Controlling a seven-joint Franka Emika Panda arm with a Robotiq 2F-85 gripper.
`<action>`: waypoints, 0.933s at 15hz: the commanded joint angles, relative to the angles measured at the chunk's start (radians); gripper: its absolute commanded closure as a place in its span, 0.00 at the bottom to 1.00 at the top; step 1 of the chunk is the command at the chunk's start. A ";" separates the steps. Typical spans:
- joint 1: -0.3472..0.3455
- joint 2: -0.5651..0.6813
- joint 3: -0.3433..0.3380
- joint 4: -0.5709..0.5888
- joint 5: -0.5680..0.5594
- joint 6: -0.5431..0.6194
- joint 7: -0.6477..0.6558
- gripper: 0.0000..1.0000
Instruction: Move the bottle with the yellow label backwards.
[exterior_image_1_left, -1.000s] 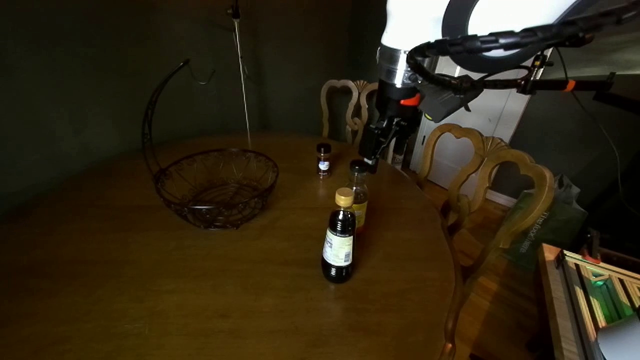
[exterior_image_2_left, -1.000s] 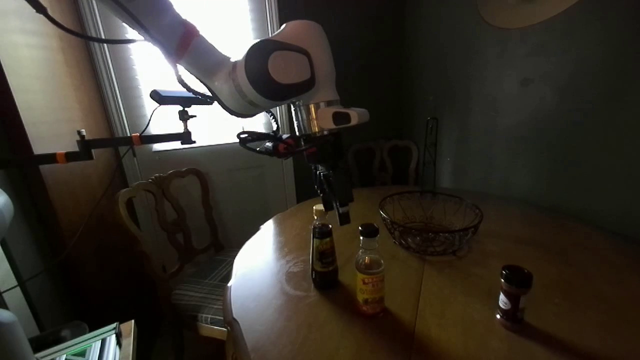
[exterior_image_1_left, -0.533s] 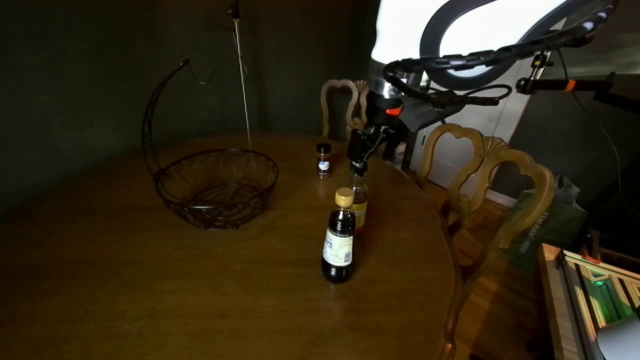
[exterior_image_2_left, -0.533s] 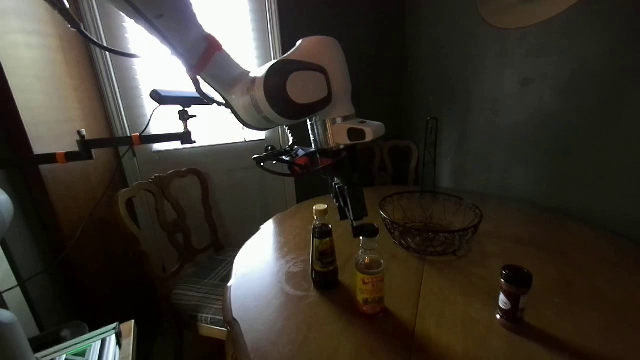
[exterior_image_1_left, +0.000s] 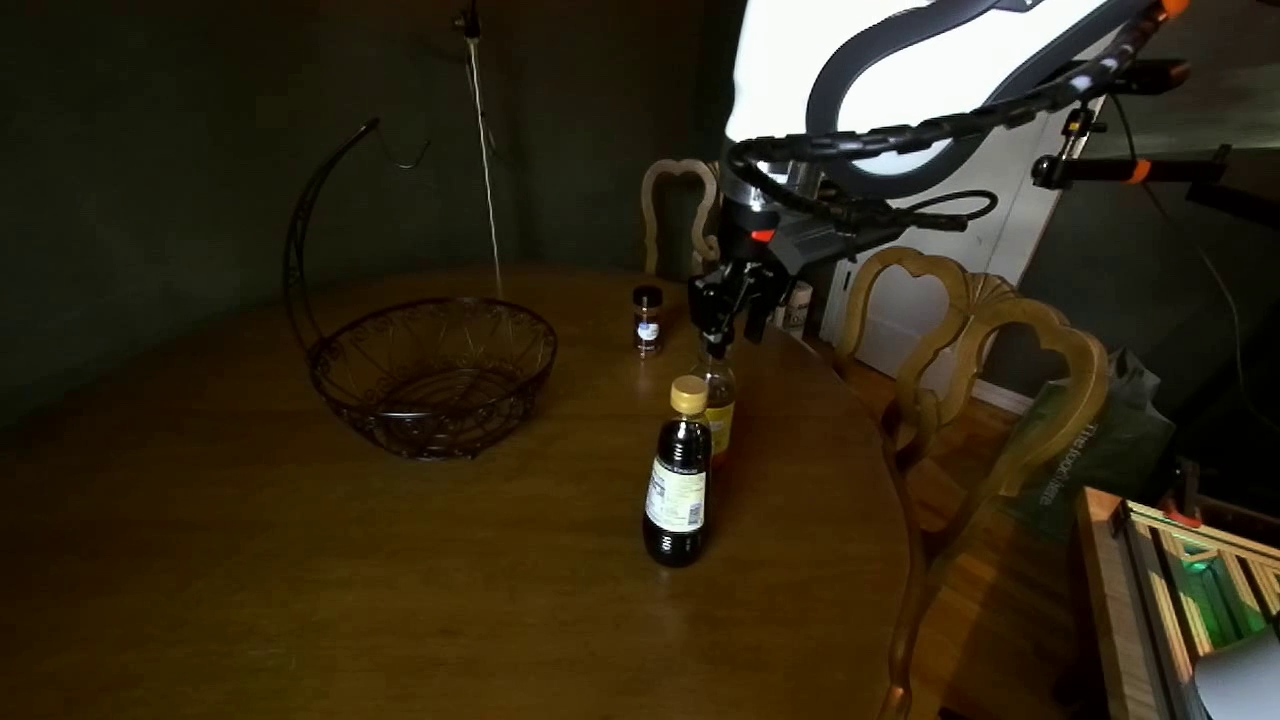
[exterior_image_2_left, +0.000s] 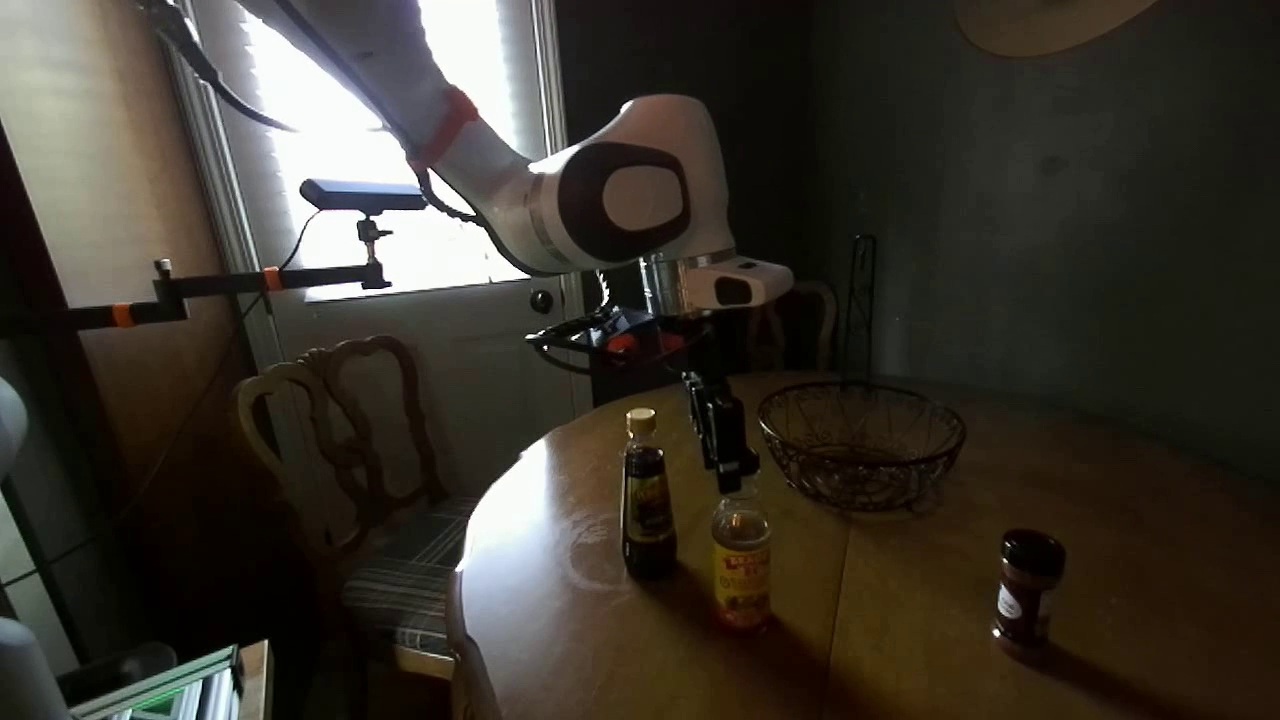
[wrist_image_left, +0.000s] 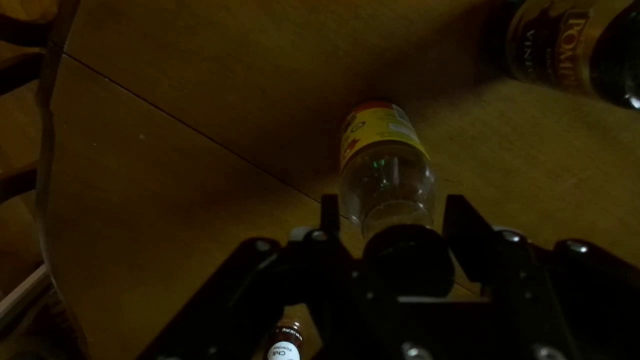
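Note:
The bottle with the yellow label (exterior_image_2_left: 742, 580) stands upright on the table (exterior_image_2_left: 560, 650). Its neck is clear glass. In both exterior views my gripper (exterior_image_2_left: 738, 478) points down over its top and covers the dark cap; the large bottle partly hides the bottle's lower body (exterior_image_1_left: 720, 425) in an exterior view. Seen from the wrist, the cap (wrist_image_left: 409, 260) sits low between the two fingers (wrist_image_left: 330, 215). A gap shows on one side of the neck; the opposite finger lies close to the cap, and whether it touches is too dark to tell.
A larger dark bottle with a gold cap (exterior_image_1_left: 680, 500) stands close beside the yellow-labelled one. A small spice jar (exterior_image_2_left: 1025, 600) is farther off. The wire basket (exterior_image_1_left: 430, 410) with its tall hook also sits on the table. Wooden chairs (exterior_image_1_left: 980, 330) line the table's edge.
My gripper has come down and across from beside the large bottle until it straddles the cap of the yellow-labelled bottle. Its jaws look narrower. The bottles, jar and basket have not moved.

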 joint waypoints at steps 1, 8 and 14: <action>0.012 0.037 -0.019 0.016 -0.004 0.053 0.045 0.40; 0.018 0.059 -0.034 0.023 0.005 0.104 0.049 0.19; 0.020 0.030 -0.041 0.065 0.008 -0.033 0.038 0.71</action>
